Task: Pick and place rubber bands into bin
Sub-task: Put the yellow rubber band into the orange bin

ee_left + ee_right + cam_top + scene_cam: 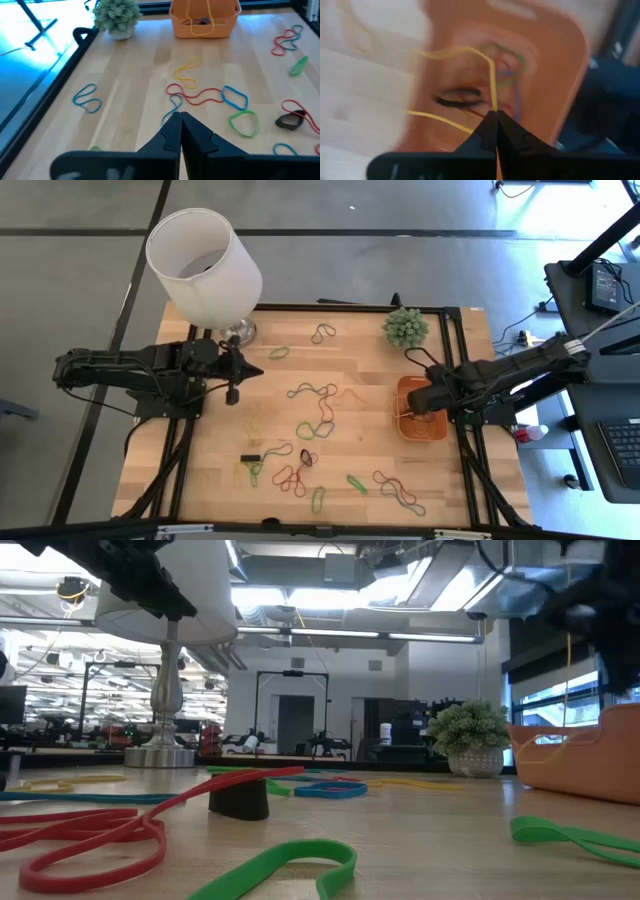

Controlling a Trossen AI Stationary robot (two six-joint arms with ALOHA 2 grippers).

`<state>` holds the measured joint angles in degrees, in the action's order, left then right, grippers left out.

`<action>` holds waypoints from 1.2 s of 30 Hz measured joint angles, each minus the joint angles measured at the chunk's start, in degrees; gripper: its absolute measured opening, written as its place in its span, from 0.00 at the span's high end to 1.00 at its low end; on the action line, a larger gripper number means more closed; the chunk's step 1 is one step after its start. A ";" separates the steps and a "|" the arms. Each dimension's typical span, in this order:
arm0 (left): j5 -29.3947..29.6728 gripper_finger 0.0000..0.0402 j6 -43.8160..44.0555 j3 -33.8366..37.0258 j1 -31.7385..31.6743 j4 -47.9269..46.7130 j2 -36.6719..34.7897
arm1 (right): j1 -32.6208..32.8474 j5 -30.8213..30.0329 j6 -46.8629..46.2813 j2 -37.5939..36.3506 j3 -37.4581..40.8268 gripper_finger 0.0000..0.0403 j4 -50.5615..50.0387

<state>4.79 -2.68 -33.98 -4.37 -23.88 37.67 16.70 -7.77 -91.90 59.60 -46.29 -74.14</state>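
Robotics lab: open ceiling, equipment racks (290,710)

The counter (360,370) is pale blond wood with a black frame. The bin (405,425) is orange, with a yellow rubber band (492,85) over it. Scattered rubber bands (200,95) are red, blue, green, yellow and black. The lampshade (205,265) is white on a silver base (160,755); the plant (405,327) is grey-green in a whitish pot. The arms' fingers (192,135) are black.
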 joint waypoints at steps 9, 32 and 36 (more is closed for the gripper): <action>4.56 1.00 -0.02 0.00 0.03 0.07 0.13 | -0.07 5.83 -2.34 -1.69 3.59 1.00 -3.33; 8.01 0.99 -1.05 0.00 0.03 0.07 0.13 | -1.53 -0.55 -4.48 6.84 10.05 1.00 17.15; 7.71 1.00 -1.05 0.00 0.01 0.07 0.13 | -2.04 1.47 -5.35 9.35 10.78 0.97 18.26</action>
<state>12.50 -3.73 -33.98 -4.36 -23.81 37.80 14.66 -6.30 -97.25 68.95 -35.51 -55.88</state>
